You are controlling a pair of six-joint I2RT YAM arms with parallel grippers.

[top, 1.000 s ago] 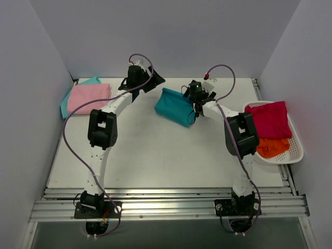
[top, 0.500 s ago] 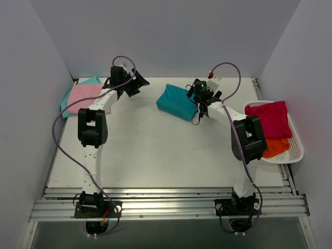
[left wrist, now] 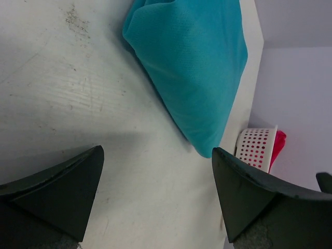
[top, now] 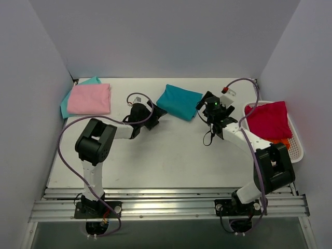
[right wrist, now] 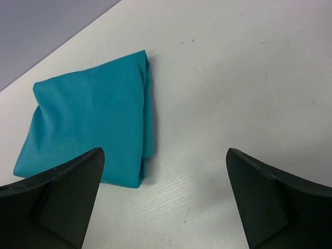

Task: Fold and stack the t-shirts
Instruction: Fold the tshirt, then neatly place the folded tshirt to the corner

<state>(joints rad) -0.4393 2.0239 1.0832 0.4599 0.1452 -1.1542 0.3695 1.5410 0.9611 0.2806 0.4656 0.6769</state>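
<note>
**Fig.** Top + wrist views, near to far.

- **3 o'clock:** white perforated plastic basket point(left wrist: 257, 148) w/ a crumpled crimson cloth t-shirt point(top: 270, 120) over an orange one point(top: 284, 141). Neither is folded yet.
- **Mid-desk:** left pincer point(top: 155, 112) and right pincer point(top: 206, 106) each have fingers wide apart and hold nothing. They flank the folded teal cloth t-shirt point(top: 179, 102), at approx. 8 and 4 o'clock of it, w/o touching.
- **Toward 12 o'clock:** the teal shirt lies flat on the white desk point(top: 166, 155), well apart from the stack.
- **10 o'clock, far corner:** folded pink cloth t-shirt point(top: 89, 98) atop a light mint-teal one point(top: 63, 106).

**Handling (est.):** the teal bundle is light, limp and multi-layer, so it would likely sag or unfold if lifted by one corner. Best hold is prob. a pinch through all layers at the thick folded edge, one pincer per end, w/ the bundle carried level to the pink stack.
</note>
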